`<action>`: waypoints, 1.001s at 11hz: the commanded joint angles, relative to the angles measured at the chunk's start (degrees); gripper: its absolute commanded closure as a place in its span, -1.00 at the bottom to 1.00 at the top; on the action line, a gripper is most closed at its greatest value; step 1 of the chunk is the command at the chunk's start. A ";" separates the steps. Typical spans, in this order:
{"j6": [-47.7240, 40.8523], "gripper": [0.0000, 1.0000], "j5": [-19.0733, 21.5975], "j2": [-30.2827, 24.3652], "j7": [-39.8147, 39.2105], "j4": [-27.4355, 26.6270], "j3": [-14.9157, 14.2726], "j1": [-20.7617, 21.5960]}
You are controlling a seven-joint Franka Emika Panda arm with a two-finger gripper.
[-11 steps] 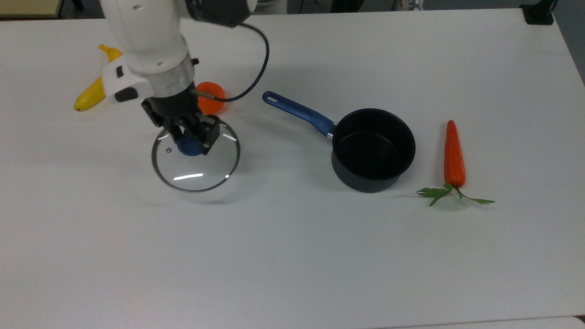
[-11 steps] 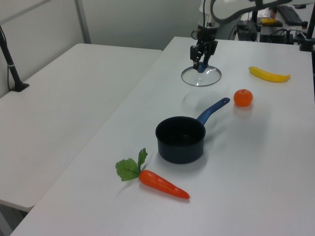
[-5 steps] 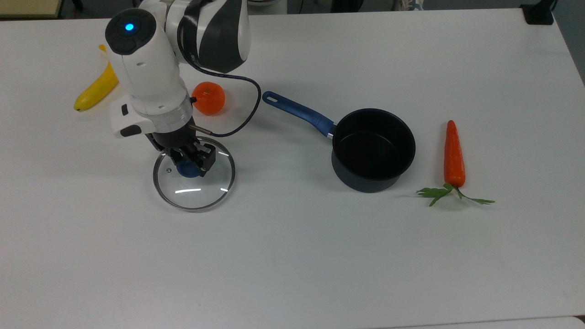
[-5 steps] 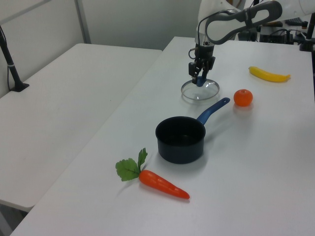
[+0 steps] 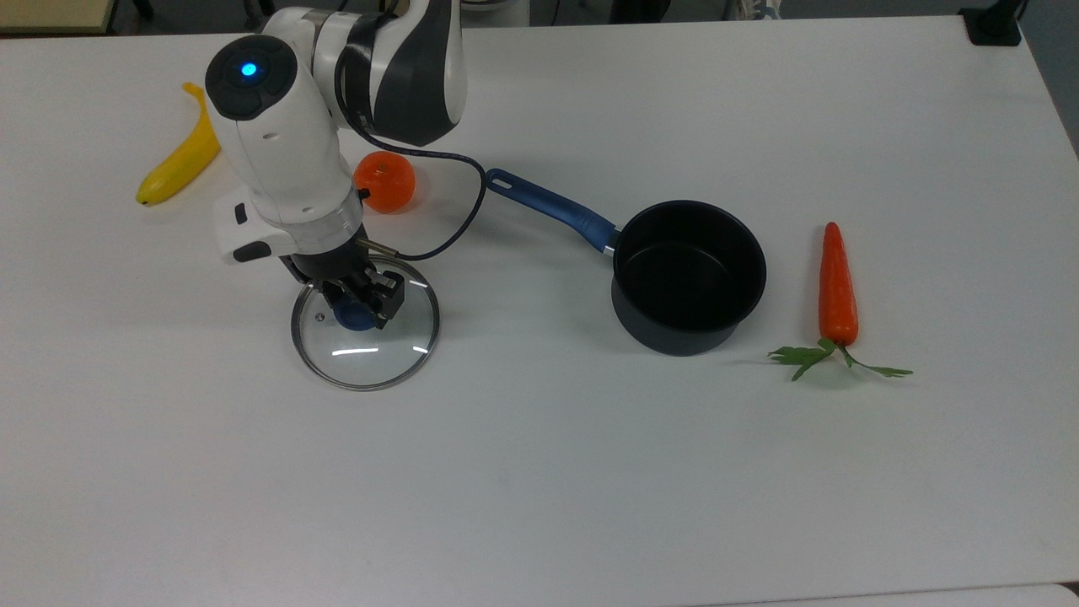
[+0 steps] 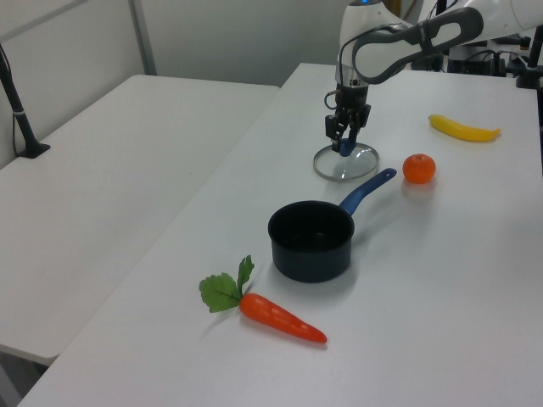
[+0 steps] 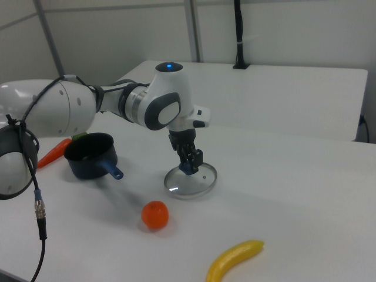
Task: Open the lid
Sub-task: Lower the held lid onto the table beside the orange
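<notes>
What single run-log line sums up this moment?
gripper: shut on lid knob | lid: off saucepan, at table | saucepan: open, empty | orange, banana, carrot: on table

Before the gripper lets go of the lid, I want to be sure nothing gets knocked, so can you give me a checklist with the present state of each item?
1. Lid off the pan: ok, it sits well to the top view's left of the pan.
2. Gripper on the blue knob: ok, fingers close around it.
3. Lid flat on the table: cannot tell, though it looks level in the right view.
4. Orange apart from the lid: ok, a gap shows.
5. Banana and carrot out of the way: ok, both far off.
</notes>
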 commanded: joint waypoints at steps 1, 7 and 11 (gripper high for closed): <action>1.33 -0.07 -0.29 0.10 -0.13 -1.06 0.04 0.65; 1.06 -0.28 -0.91 0.01 -0.39 -2.20 -0.05 1.70; 0.10 -1.00 -0.91 -3.83 0.05 -1.50 -0.23 1.70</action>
